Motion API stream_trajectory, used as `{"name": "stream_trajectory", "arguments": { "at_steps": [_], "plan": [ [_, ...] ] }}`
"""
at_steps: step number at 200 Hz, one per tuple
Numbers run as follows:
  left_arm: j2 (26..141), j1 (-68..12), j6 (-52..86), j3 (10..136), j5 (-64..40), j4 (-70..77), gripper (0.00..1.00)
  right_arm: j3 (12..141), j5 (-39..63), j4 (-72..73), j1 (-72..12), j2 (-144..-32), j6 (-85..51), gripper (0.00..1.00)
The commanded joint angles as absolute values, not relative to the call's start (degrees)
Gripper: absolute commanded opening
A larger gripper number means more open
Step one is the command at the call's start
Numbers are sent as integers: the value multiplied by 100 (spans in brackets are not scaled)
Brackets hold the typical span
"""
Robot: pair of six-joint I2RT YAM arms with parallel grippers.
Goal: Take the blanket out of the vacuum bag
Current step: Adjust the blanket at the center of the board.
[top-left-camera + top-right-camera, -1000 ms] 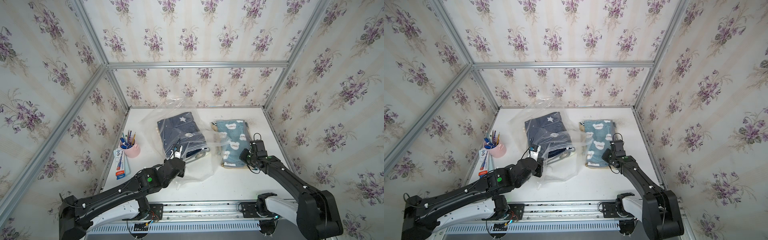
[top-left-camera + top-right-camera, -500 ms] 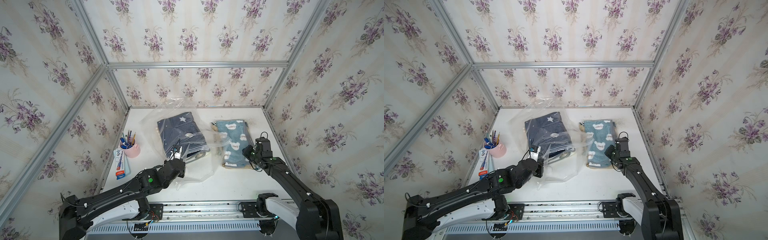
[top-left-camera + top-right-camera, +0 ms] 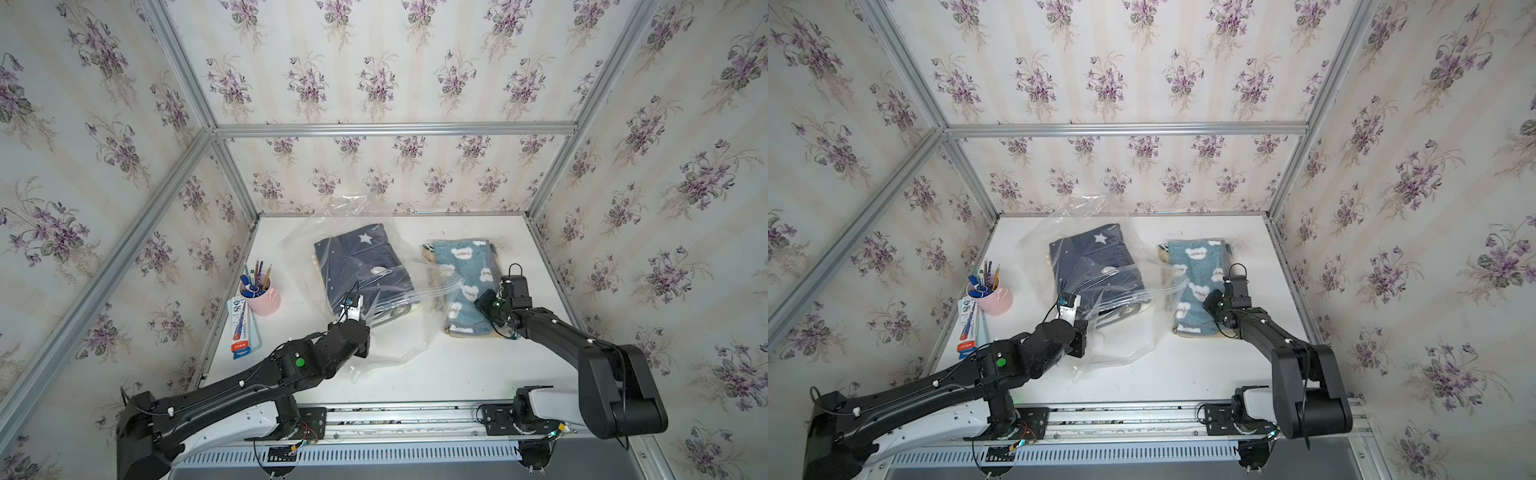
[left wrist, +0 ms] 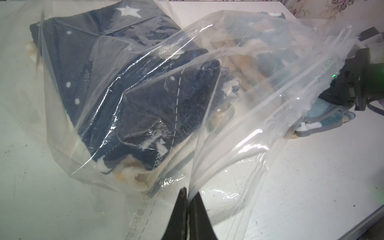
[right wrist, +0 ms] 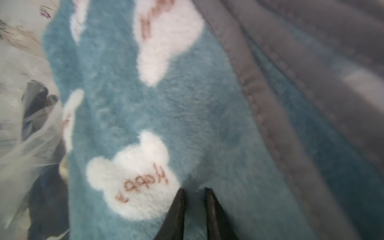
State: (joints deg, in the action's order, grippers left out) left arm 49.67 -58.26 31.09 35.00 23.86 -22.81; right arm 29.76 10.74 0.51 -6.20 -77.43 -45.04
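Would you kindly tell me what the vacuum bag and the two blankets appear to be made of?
Vacuum bag: thin clear plastic film, glossy; it creases and glints.
Navy star blanket: short-pile fleece, matte, probably synthetic; cream fuzzy backing shows at its folds.
Teal bear blanket: short-pile fleece, matte; fibres lie smooth and dense.

Nearer the robot's base than the vacuum bag (image 3: 390, 336), the white table (image 3: 457, 374) lies bare and wide, open to either arm. At its far end, the bag reaches the back wall (image 3: 395, 174). To its left, a narrow lane of table separates it from the pink pencil cup (image 3: 266, 301) and a flat box (image 3: 242, 328). To its right there is no gap. The bag's mouth flap overlaps the teal bear blanket (image 3: 467, 286), where the right gripper (image 5: 194, 190) sits. The left arm (image 3: 291, 365) crosses the bag's near-left corner.
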Motion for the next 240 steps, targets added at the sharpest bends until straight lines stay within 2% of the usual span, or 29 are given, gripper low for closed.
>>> {"name": "stream_trajectory", "arguments": {
  "at_steps": [1,74,116,140,177,240],
  "plan": [
    [4806,-5818,3232,3399,2358,-2307,9,3054,1173,489,-615,-8046,-4715,22],
    [4465,-5818,3335,3126,2386,-2353,9,3713,1141,902,-449,-8996,-5169,21],
    [4377,-5818,3343,3083,2417,-2347,9,3532,986,1395,-214,-9095,-5862,16],
    [4394,-5813,3307,3116,2417,-2354,9,2977,912,1936,48,-8960,-6387,14],
    [4403,-5818,3252,3168,2416,-2408,9,2582,607,1959,236,-8421,-6459,15],
    [4592,-5818,3155,3313,2371,-2431,10,2933,956,1748,237,-8341,-5867,16]
  ]
}}
